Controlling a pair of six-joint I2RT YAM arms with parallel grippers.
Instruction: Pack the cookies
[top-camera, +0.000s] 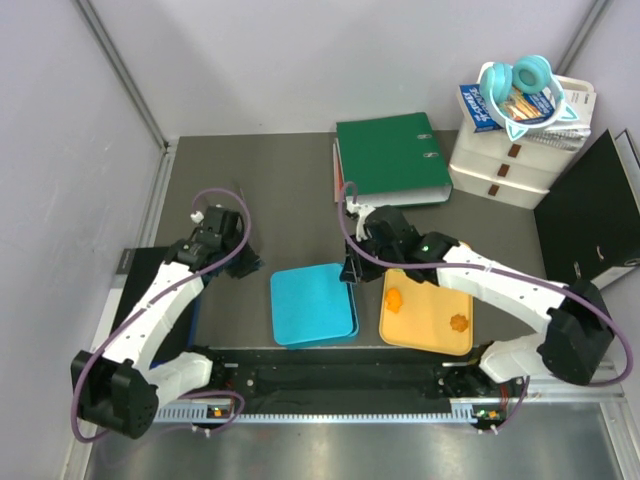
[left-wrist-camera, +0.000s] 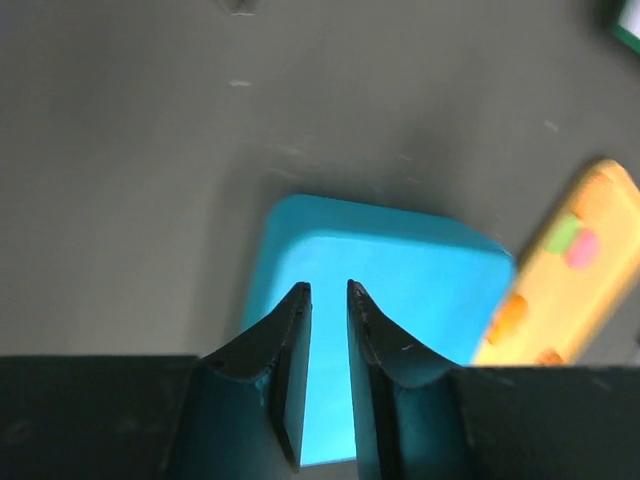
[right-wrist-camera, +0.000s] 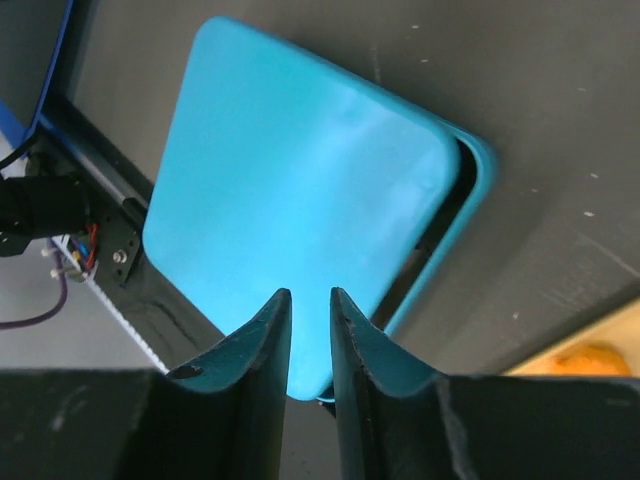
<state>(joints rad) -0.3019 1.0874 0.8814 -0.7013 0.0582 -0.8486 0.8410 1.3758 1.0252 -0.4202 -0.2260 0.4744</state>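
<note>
We see soft, even light in the top view, the grey surface (top-camera: 290, 190) plainly lit with only faint shadows beside the arms (top-camera: 150, 310). In the left wrist view we find everything blurred, the cookies (left-wrist-camera: 565, 236) smeared into colour blobs and the left claw (left-wrist-camera: 328, 290) nearly black. The right wrist view is sharper, with a pale sheen on the blue lid (right-wrist-camera: 290, 200) and dark shadow along its right edge.

Orange flower cookies (top-camera: 395, 298) lay flat, well apart on the yellow tray (top-camera: 430, 318); green cookie (left-wrist-camera: 564, 234) & pink cookie (left-wrist-camera: 584, 249) sat touching there too.
</note>
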